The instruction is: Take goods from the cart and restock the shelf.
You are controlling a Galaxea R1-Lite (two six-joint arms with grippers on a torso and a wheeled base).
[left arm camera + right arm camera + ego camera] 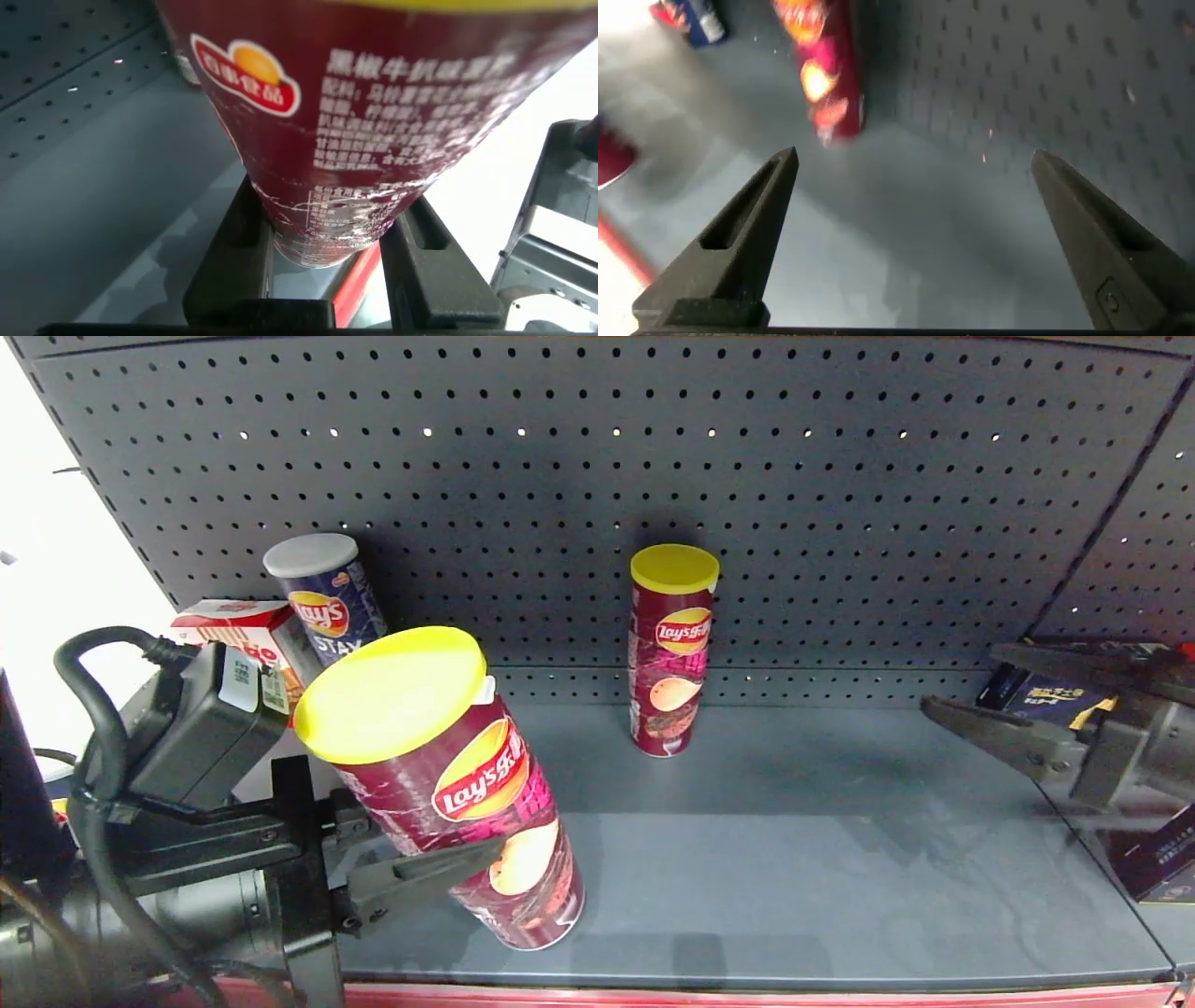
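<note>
The left hand [439, 859] is pinching a maroon chip can [448, 775] with a yellow lid [392, 691], its 2 fingers [234, 247] pressing on opposite sides of the lower body. The can is tilting, with its lid leaning toward the left and toward the robot. Its base is sitting low over the grey shelf [794, 859] close to the front edge. Whether the base is touching the shelf is hard to tell. In the left wrist view, the can [374, 112] is rising between the fingers of the hand [327, 247].

A 2nd maroon can [672, 653] with a yellow lid is standing upright farther back, just in front of the perforated back panel [653, 448], well apart from the held one. At the back left corner, a blue can [327, 597] with a grey lid is leaning a little, and a red and white box [243, 625] is sitting just beside it.

The right hand [962, 679] is hovering over the right end of the shelf with its fingers spread wide and holding nothing. In the right wrist view, the hand [915, 159] is pointing toward the back panel, with the upright can [827, 70] showing beyond it. 2 dark boxes [1055, 695] are lying at the far right, near that hand.
</note>
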